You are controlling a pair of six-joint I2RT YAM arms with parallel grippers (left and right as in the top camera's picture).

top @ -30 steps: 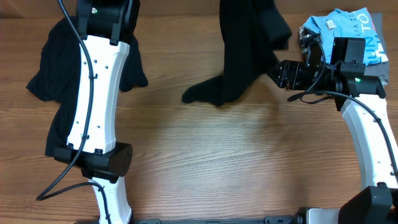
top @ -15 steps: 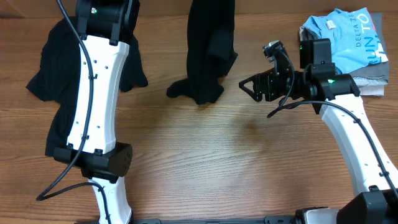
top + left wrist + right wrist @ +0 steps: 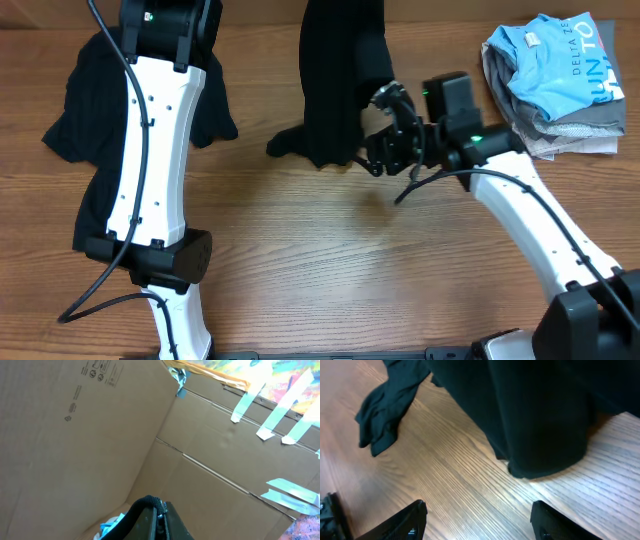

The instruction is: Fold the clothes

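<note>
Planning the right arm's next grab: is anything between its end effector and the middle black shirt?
Nothing visible. Only wooden table shows between the open right end effector and the black shirt's lower fold.

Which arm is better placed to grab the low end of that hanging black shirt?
Right: the right gripper is open beside the black shirt's lower end; the left arm reaches out of view.

Table: wood, straight visible grain, smooth, soft sheen in the right wrist view. Centre black shirt — matt cloth, limp, no gloss; left black shirt looks the same. Left arm shell: white plastic, smooth, semi-gloss. Cardboard — matt brown, with pale tape strips.
</note>
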